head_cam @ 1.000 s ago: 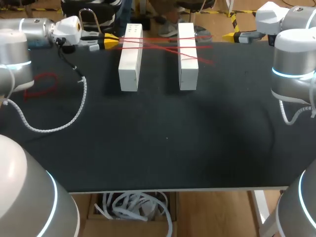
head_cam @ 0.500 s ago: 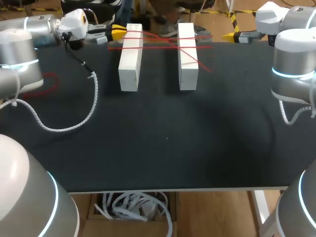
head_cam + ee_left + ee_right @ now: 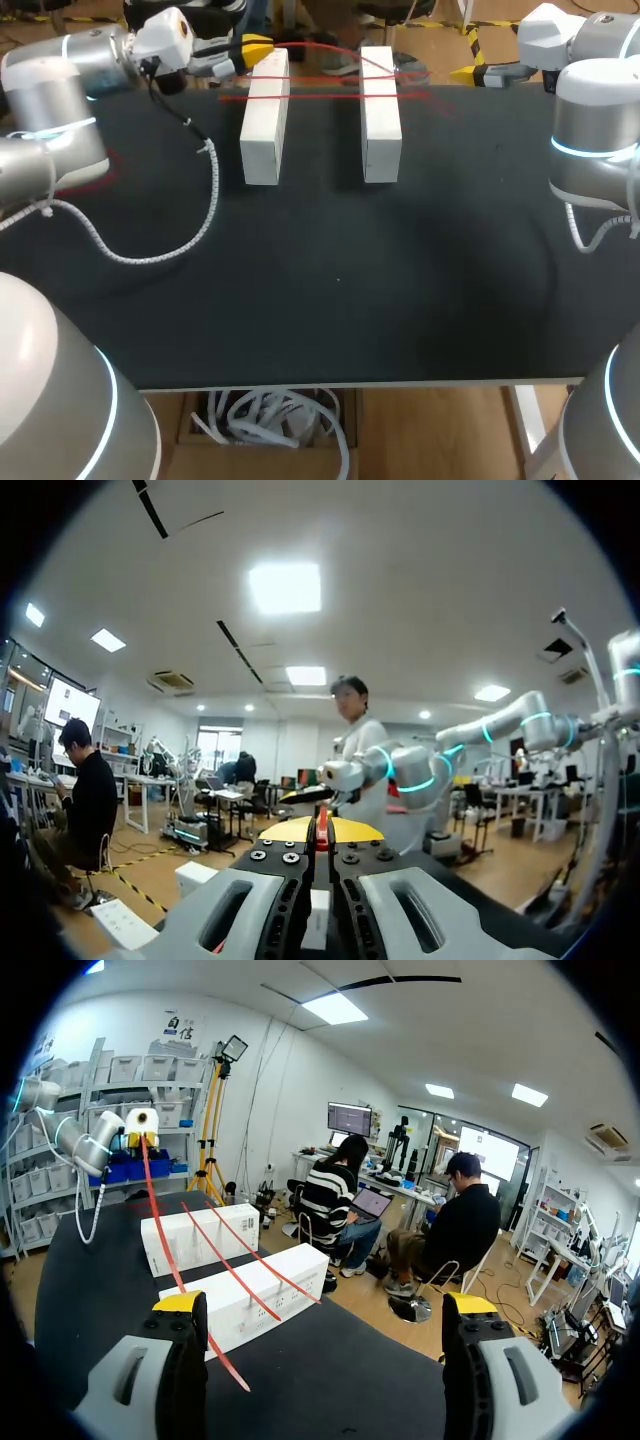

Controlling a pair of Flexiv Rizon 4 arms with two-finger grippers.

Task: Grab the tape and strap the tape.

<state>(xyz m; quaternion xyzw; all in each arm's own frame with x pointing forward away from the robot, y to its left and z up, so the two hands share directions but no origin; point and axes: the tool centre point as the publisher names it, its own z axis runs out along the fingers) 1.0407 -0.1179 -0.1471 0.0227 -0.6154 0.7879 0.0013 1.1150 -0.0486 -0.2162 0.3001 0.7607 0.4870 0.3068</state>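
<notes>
Two white blocks, the left block [image 3: 265, 115] and the right block [image 3: 380, 110], lie side by side at the far side of the black table [image 3: 330, 290]. Red tape [image 3: 320, 96] runs across both in several strands. My left gripper [image 3: 255, 48] hangs above the far end of the left block, shut on the red tape [image 3: 321, 832], which shows between its yellow tips [image 3: 345, 830]. From there a strand arcs over to the right block. At the table's far right edge my right gripper [image 3: 468, 73] stands open, holding nothing. In the right wrist view the blocks [image 3: 250, 1295] and tape [image 3: 225, 1260] lie ahead of that gripper [image 3: 325, 1305].
A white coiled cable [image 3: 150, 255] hangs from my left arm and loops over the table's left part. A bit of loose red tape [image 3: 105, 165] lies at the far left, partly hidden behind that arm.
My left gripper has risen and moved right and toward the far edge, from beside the left block to above its far end, pulling the tape along. The right arm has kept still.
</notes>
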